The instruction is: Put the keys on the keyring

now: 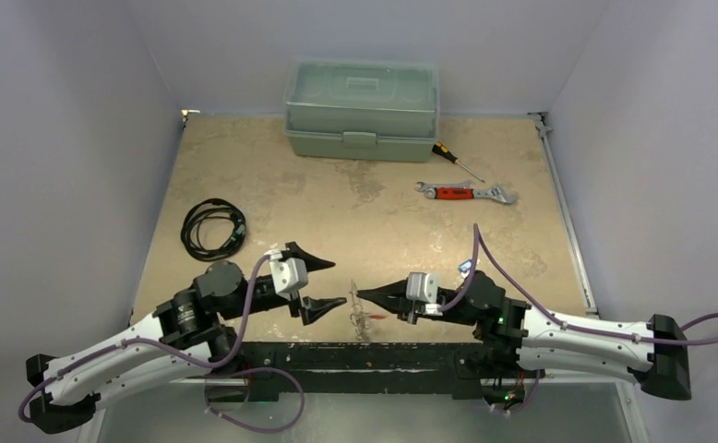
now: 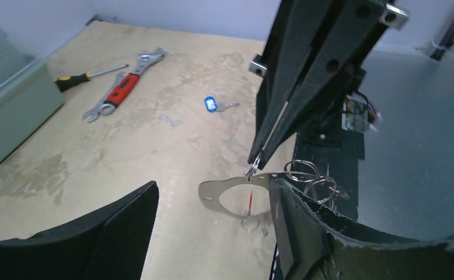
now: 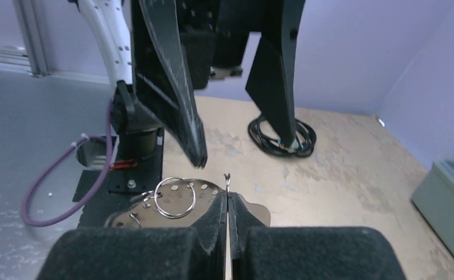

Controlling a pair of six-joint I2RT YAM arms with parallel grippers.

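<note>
The right gripper (image 1: 364, 295) pinches the keyring (image 1: 363, 320) by its wire at the table's (image 1: 355, 203) six o'clock. The left gripper (image 1: 334, 280) faces it, spread and empty. The blue-tagged key (image 1: 466, 268) lies loose at four o'clock, so threading looks not yet done.

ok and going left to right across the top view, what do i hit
coiled black cable → left arm's open black fingers → right arm's shut black fingers, pinching the thin silver wire keyring → red-handled silver wrench
</note>
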